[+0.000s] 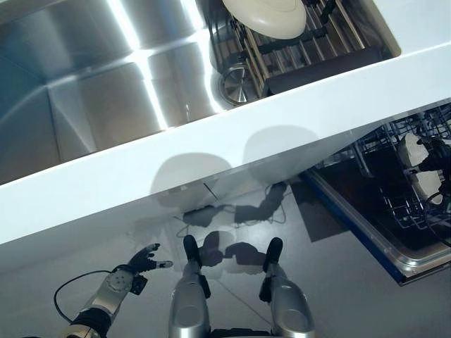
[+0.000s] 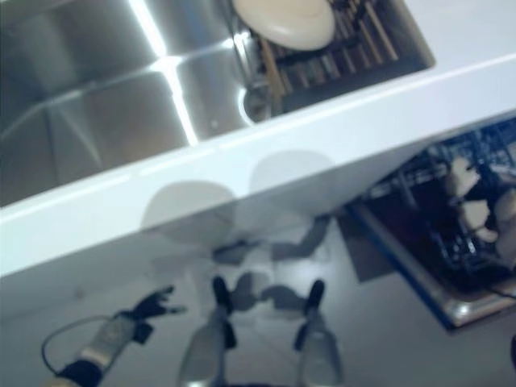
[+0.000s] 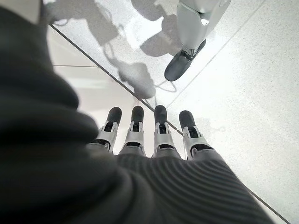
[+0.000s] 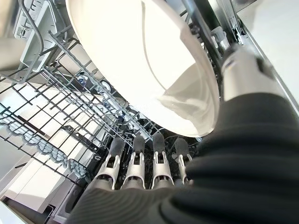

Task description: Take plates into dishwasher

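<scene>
White counter (image 1: 232, 134) spans the scene. Left hand (image 1: 144, 260) hangs low, fingers straight, empty. One plate (image 1: 271, 15) waits in the sink rack (still to load). Right hand (image 4: 140, 163), fingers straight beneath a plate (image 4: 140, 60), sits inside the dishwasher rack (image 4: 42, 98).

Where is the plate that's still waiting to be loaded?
The plate lies on the rack in the sink, top of the head views, right of the basin.

Bright overhead light streaks glare across the sink (image 1: 106, 105), casts soft shadows on the floor (image 1: 338, 282), and the right eye view is blurred.
</scene>
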